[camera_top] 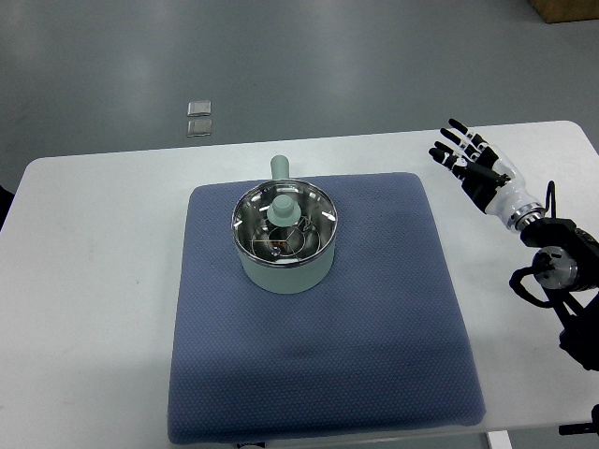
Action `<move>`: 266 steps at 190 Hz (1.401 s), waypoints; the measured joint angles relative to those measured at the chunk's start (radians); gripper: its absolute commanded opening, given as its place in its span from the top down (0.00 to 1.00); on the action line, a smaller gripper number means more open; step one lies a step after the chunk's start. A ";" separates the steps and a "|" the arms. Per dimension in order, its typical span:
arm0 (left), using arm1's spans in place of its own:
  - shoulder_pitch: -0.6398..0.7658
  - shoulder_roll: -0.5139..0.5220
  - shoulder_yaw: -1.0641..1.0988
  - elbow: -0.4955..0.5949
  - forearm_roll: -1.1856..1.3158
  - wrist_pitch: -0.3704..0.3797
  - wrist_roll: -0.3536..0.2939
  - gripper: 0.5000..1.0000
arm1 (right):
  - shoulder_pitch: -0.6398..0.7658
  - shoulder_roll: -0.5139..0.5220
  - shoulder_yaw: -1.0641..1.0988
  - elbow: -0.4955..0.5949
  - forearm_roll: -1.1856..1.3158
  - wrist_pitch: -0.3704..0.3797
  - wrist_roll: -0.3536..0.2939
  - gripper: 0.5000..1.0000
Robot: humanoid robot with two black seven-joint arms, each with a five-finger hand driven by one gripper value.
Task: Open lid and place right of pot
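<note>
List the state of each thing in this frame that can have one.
lid: on the pot, not lifted
pot: upright on the blue mat, handle pointing away from the robot
right hand: open, fingers spread, holding nothing, right of the mat
left hand: out of view

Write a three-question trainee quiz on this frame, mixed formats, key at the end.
1. True or false: the lid is on the pot.
2. Multiple choice: the right hand is A) gripping the lid knob, B) open above the white table, right of the blue mat, C) resting on the mat.
3. Fill in: the pot's handle points toward the ___ edge of the picture.

Key: 1 true; 2 B; 3 top.
</note>
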State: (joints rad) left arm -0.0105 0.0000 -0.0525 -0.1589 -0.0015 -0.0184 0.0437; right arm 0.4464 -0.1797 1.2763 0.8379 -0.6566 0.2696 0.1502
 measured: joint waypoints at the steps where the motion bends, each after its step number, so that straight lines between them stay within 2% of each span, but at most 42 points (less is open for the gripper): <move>1: 0.000 0.000 0.000 0.001 0.000 0.000 0.001 0.00 | 0.000 0.000 0.000 0.000 0.000 0.000 0.000 0.17; 266: 0.000 0.000 0.000 0.002 0.000 0.001 0.004 0.00 | 0.037 -0.028 0.003 0.008 0.000 0.017 0.002 0.16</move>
State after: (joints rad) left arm -0.0106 0.0000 -0.0521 -0.1565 -0.0015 -0.0170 0.0476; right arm 0.4829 -0.2080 1.2793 0.8463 -0.6566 0.2863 0.1520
